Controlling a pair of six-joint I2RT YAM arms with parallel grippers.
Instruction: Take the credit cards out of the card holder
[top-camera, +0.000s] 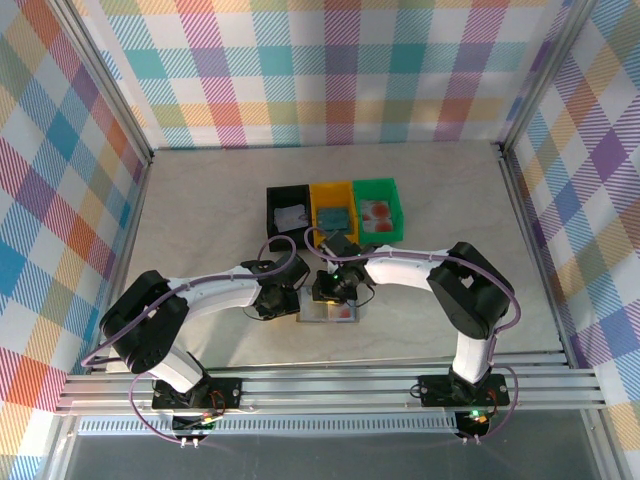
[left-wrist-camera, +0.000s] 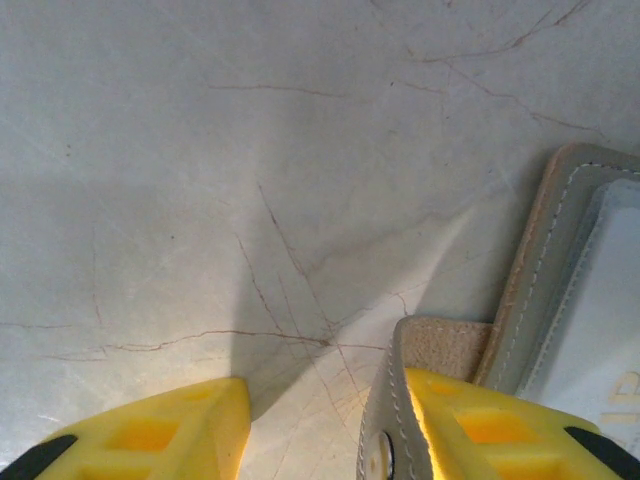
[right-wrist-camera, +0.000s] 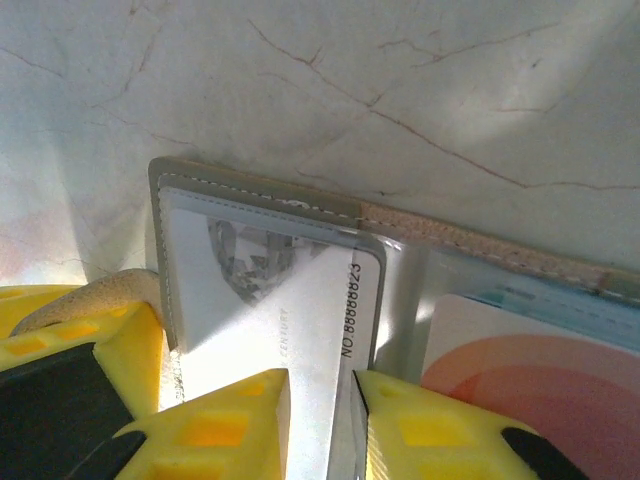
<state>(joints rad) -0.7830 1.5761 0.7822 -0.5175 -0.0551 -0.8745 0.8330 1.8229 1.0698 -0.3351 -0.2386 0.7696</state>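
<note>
Right fingers (right-wrist-camera: 235, 425) stand part open over the whitish-grey card (right-wrist-camera: 300, 300), which sits in a card holder (right-wrist-camera: 260, 190) pocket; a reddish-pink card (right-wrist-camera: 520, 385) fills the other panel. Left fingers (left-wrist-camera: 490, 430) stand apart and grip nothing, one against the holder's tab (left-wrist-camera: 385, 420), likely bracing it for your pull. Holder lies mid-table (top-camera: 200, 220), toward the near edge.

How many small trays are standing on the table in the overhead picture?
3, side by side in one row: the black tray at the left, the yellow tray in the middle, the green tray at the right. None seems to be hidden.
</note>
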